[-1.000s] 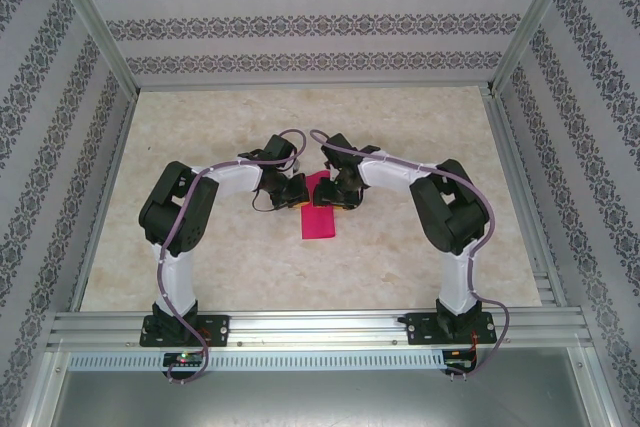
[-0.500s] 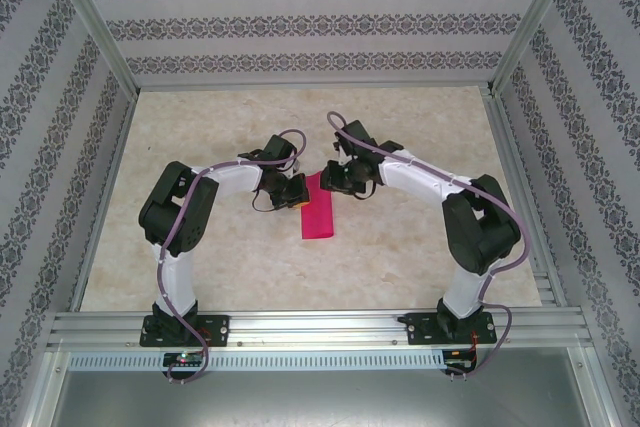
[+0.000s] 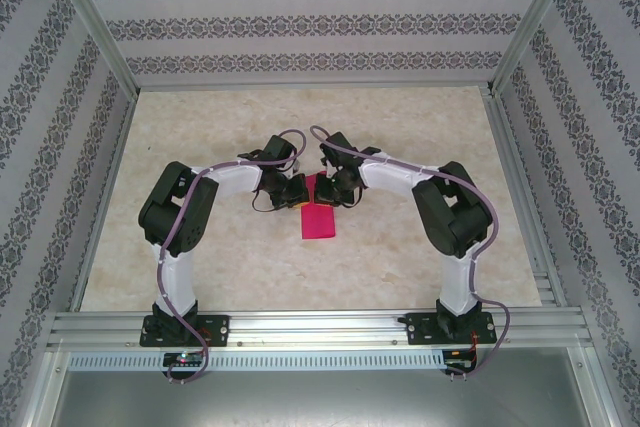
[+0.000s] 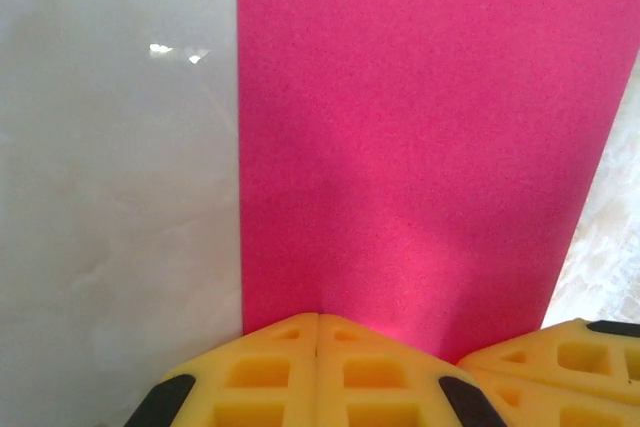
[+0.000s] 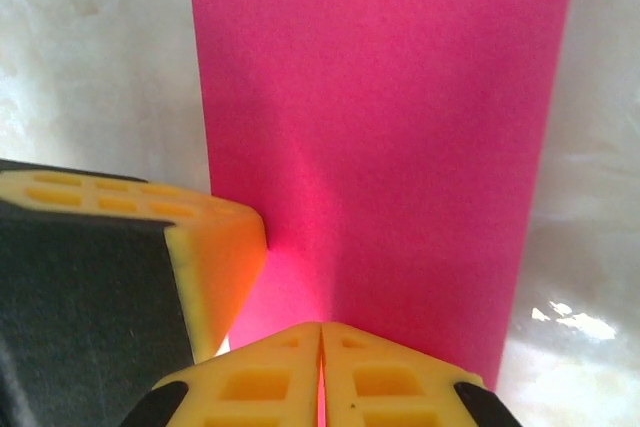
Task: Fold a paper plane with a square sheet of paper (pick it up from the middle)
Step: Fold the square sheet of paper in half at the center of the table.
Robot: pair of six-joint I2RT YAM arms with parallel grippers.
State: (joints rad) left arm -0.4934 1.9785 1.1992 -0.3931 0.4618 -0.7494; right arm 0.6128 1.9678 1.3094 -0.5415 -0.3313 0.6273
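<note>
The square sheet of paper (image 3: 319, 221) lies on the table as a narrow magenta rectangle, long side running away from the arm bases. No paper plane is in view. My left gripper (image 3: 299, 190) sits at the middle of the sheet's left edge. In the left wrist view its yellow fingertips (image 4: 318, 319) are pressed together on the paper (image 4: 420, 137). My right gripper (image 3: 331, 191) is over the middle of the sheet, jaws shut (image 5: 321, 327) with pink paper (image 5: 380, 117) showing in the slit between them. A left finger (image 5: 215, 257) stands close beside it.
The beige marbled tabletop (image 3: 220, 247) surrounds the sheet. Aluminium frame rails (image 3: 510, 177) and patterned walls (image 3: 310, 22) border it on three sides. The two grippers stand almost touching over the sheet's middle.
The right arm drew back to the right, then returned to the sheet's middle and closed its jaws. The left arm and the paper have stayed put.
</note>
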